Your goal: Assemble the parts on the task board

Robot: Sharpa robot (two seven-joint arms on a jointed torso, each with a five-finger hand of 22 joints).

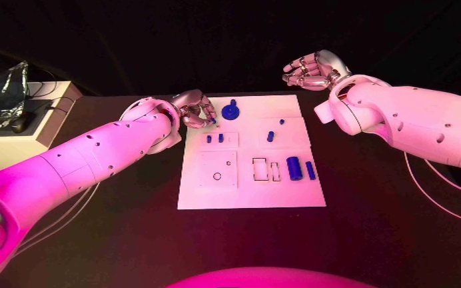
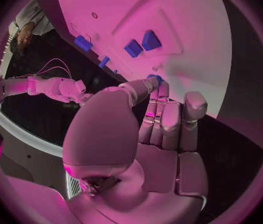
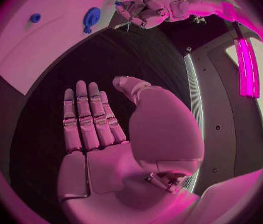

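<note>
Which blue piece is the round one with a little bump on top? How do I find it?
Find the white board in the middle of the black table. Go to its far edge, just beside the left hand. The round blue piece lies there, much wider than the thin blue pegs nearer the robot.

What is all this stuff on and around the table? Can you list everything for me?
Task board: one, white, middle of the black table.
Round part: one, blue, far end of the board by the left hand.
Small parts: two, blue, upright, left of the board's middle.
Cylinder parts: two, blue, right side of the board.
Box: one, pale, left of the table.
Left hand: silver, at the board's far left corner.
Right hand: silver, open, raised beyond the board.
</note>
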